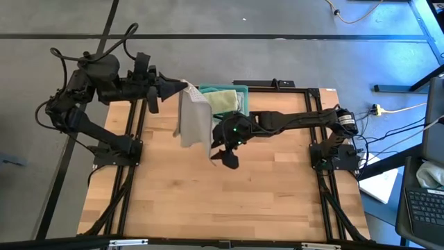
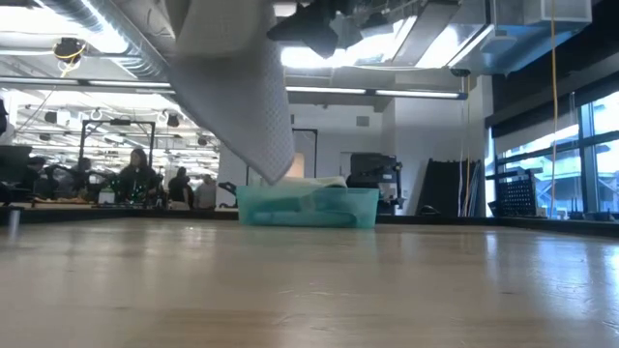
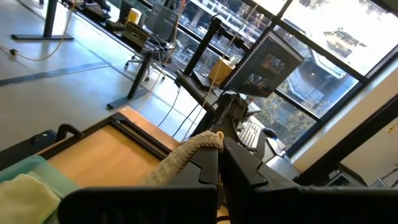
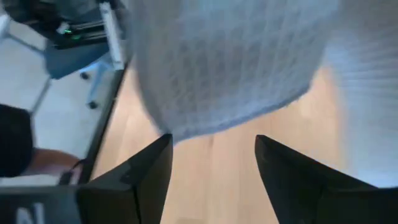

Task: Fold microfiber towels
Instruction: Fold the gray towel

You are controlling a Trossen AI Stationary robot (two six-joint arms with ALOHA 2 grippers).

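Two arms over the table (image 1: 208,201). Left gripper (image 1: 182,86) sits at the far edge, clenched on one corner of a grey towel (image 1: 195,118); in the left wrist view the cloth bunches between its fingers (image 3: 211,167). That towel hangs free from the corner, off the wood; the low view shows it draping down (image 2: 242,97) in front of the bin (image 2: 308,206), lower tip near rim height, not touching the table.

Right gripper (image 1: 223,154) is near mid-table, just beside the towel's lower edge, fingers (image 4: 134,180) spread apart with nothing between them. The right wrist view has the grey weave (image 4: 230,62) hanging just past the fingertips, bare wood showing in the gap.

Towel count: one grey in the air, plus in the bin (image 1: 243,90) at the far edge a pale green towel (image 1: 223,101) on top and a teal towel (image 1: 216,89) edge under it, with a light blue-grey towel beside the green one. So four visible; anything deeper in the bin I cannot tell. One bin.

Background of the low view: several people (image 2: 135,176) seated at desks, well apart from the rig.
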